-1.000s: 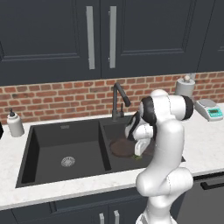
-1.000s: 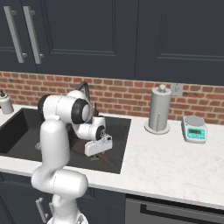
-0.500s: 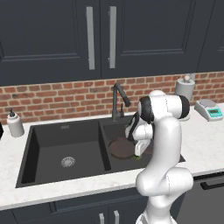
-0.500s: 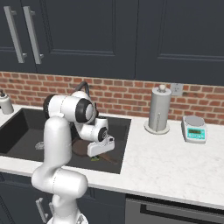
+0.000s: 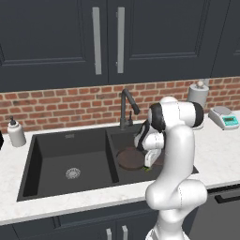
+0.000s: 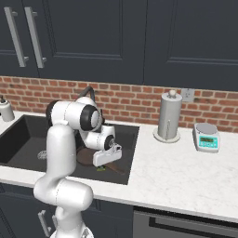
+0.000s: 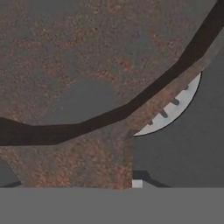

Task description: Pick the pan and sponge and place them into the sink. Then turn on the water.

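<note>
The dark brown pan (image 5: 127,158) lies flat in the right basin of the black sink (image 5: 70,137). My gripper (image 5: 148,165) reaches down into that basin at the pan's near right edge. Its fingers are mostly hidden by the hand. A small green and yellow bit of the sponge (image 5: 148,169) peeks out at the fingertips, but the gripper is at the pan's handle. From the right, the gripper (image 6: 103,163) hangs over the pan (image 6: 86,158) with the sponge (image 6: 100,169) just under it. Close up, the rusty pan (image 7: 65,57) and its handle (image 7: 118,153) lie over the silver drain (image 7: 175,109). No water runs from the faucet (image 5: 125,105).
A soap bottle (image 5: 16,132) stands left of the sink. A paper towel holder (image 6: 169,116) and a small scale (image 6: 207,137) stand on the white counter (image 6: 186,176) to the right. The left basin holds just its drain (image 5: 72,173). A brick wall and dark cabinets rise behind.
The hand has sunk a little lower into the right basin over the pan's edge. The pan has shifted slightly and the grip looks the same.
</note>
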